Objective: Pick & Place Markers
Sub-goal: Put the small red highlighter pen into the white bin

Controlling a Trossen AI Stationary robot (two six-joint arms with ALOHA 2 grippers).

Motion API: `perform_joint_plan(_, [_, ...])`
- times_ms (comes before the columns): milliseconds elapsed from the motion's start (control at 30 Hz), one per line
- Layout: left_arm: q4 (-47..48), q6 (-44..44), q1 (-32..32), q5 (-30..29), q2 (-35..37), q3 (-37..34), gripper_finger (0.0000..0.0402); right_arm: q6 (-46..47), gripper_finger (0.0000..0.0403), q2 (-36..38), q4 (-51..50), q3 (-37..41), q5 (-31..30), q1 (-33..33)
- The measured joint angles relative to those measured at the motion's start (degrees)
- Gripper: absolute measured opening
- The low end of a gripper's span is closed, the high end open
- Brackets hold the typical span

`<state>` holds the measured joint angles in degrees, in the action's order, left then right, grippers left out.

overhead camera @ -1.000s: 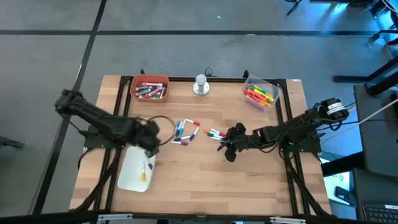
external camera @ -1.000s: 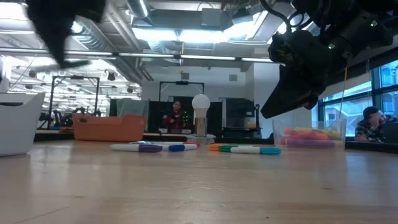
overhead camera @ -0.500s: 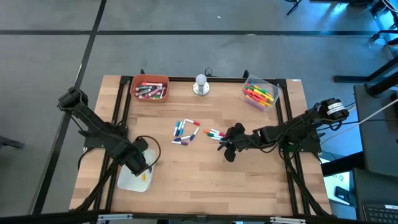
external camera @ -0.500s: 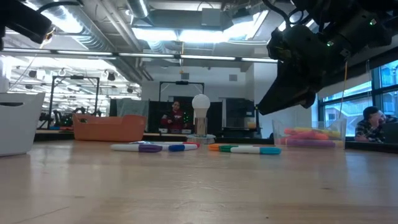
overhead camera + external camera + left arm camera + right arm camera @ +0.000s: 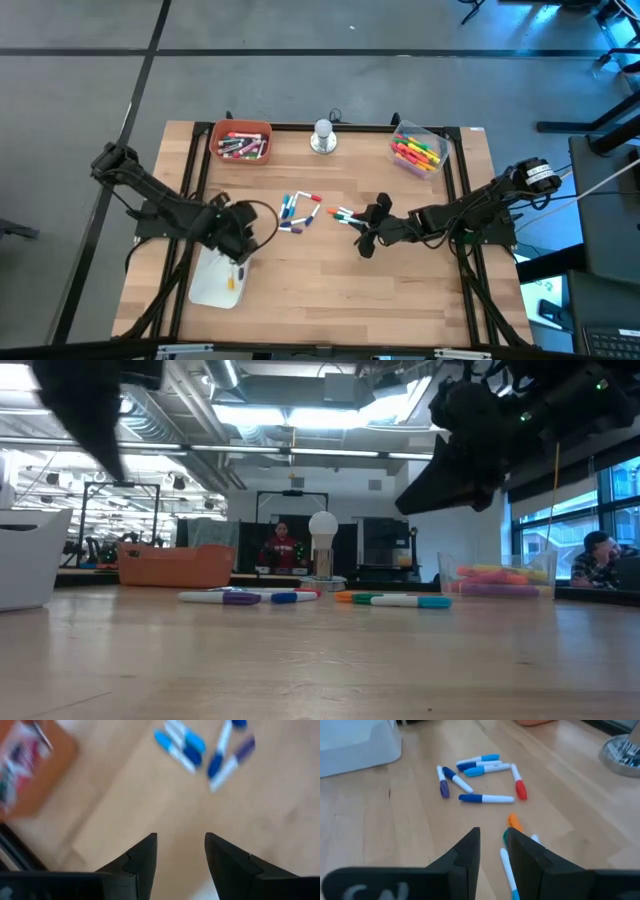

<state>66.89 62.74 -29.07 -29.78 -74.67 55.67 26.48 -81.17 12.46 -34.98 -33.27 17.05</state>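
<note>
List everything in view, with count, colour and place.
Loose markers: about ten, mostly blue, purple, red, green, orange; mid-table in two clusters.
Orange bin: one, back left, holding markers.
Clear bin: one, back right, holding bright markers.
White tray: one, front left, a yellow marker inside.
Silver knob-like object: one, back centre.
People: two, in the room behind.
Left gripper: fingers apart, empty, over the tray's edge.
Right gripper: beside the right-hand cluster, holding nothing.

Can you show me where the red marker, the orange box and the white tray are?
red marker (image 5: 520, 788): right wrist view, on its red cap.
orange box (image 5: 241, 141): high view, on its middle.
white tray (image 5: 210, 278): high view, on its bare floor.
</note>
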Motion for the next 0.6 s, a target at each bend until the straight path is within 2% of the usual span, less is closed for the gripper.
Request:
perform_joint_plan(133, [-4.68,-6.14,4.78,-5.49,0.0,0.03,0.0155,-3.68,0.0097,1.32,-0.79,0.0,-0.14,0.14])
perform_joint_plan(267, [-11.08,-13.52,10.04,-5.56,0.0,0.03,0.0153,-4.4,0.0097,4.33,-4.63,-0.04,0.27,0.14])
perform_joint_plan(433, [-22.14,-21.07,15.03,-6.44,-0.81,0.03,0.0152,-3.07,0.0097,4.65,-9.95,-0.04,0.37,0.06])
perform_joint_plan(600, [-34.66,-31.04,18.31,-4.39,-6.54,0.07,0.0152,1.18,0.0097,4.59,-11.07,-0.04,2.51,-0.06])
